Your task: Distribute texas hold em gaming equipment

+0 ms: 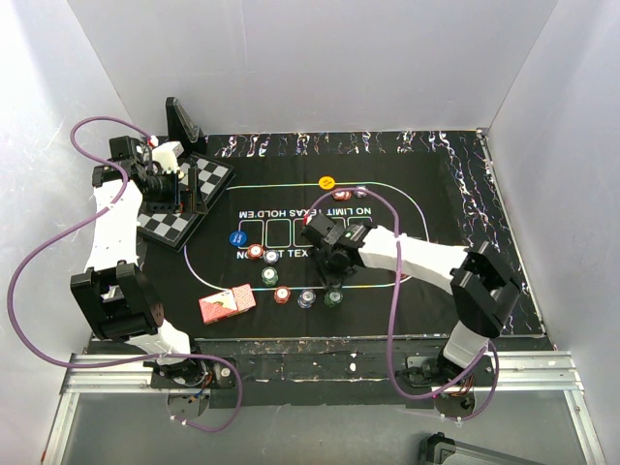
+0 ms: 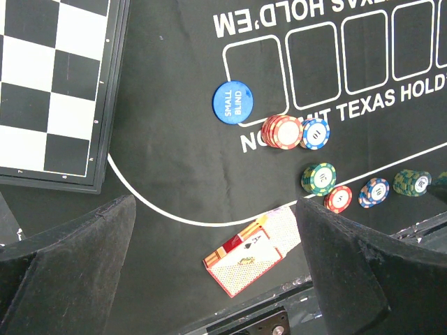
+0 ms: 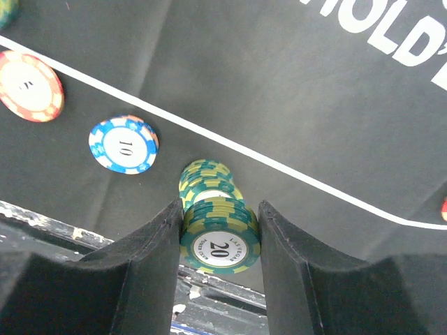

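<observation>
Top external: high behind arm bases, looking down on whole black mat, frame centre. Left wrist: mid-height, angled down; chessboard upper left, left fingers lower corners. Right wrist: very close; right fingers flank green chip stack. All three share blue-white chip
</observation>
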